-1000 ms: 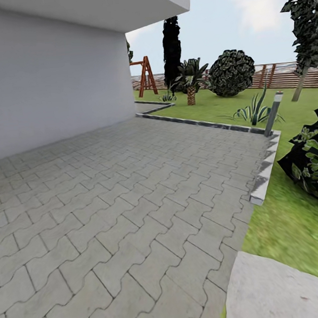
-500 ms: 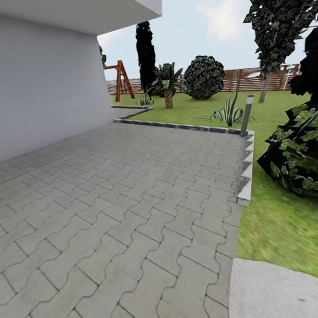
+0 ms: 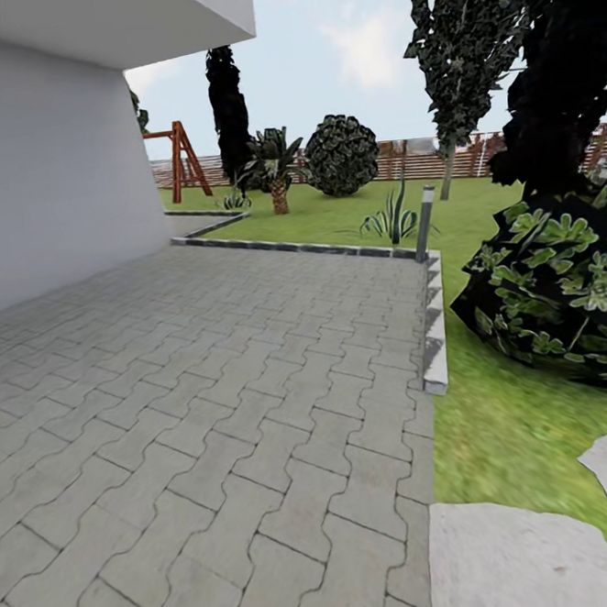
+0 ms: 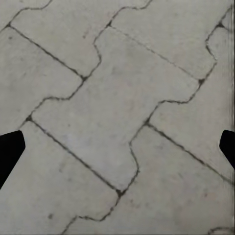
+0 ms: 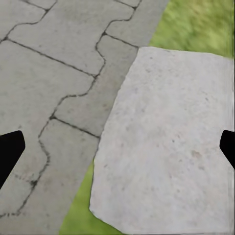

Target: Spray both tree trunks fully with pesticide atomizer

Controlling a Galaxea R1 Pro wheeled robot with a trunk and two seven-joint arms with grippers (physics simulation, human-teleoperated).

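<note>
The garden lawn (image 3: 511, 419) lies to the right of a grey paved patio (image 3: 210, 394), with a brown slat fence (image 3: 406, 159) at the back. Far off by the fence stands a tall tree (image 3: 465, 41) with a dark-green crown and a thin pale trunk (image 3: 447, 177). The atomizer is out of view. My left gripper (image 4: 117, 147) hangs open over the paving stones, its black fingertips (image 4: 10, 152) at the picture's edges. Also open, my right gripper (image 5: 117, 147) is above a grey stepping stone (image 5: 161, 142) at the patio's rim.
A white house wall (image 3: 52, 169) bounds the left. A large leafy bush (image 3: 560, 290) sits close on the right lawn. A kerb (image 3: 432, 329) and a short lamp post (image 3: 424, 224) edge the patio. Farther off are a cypress (image 3: 228, 107), a palm (image 3: 276, 172), a round shrub (image 3: 339, 156) and a swing frame (image 3: 180, 158).
The whole head view has swung to the right: wall, shrubs and lamp post have slid left in the picture, and more of the bush, the lawn and a second stepping stone have come in.
</note>
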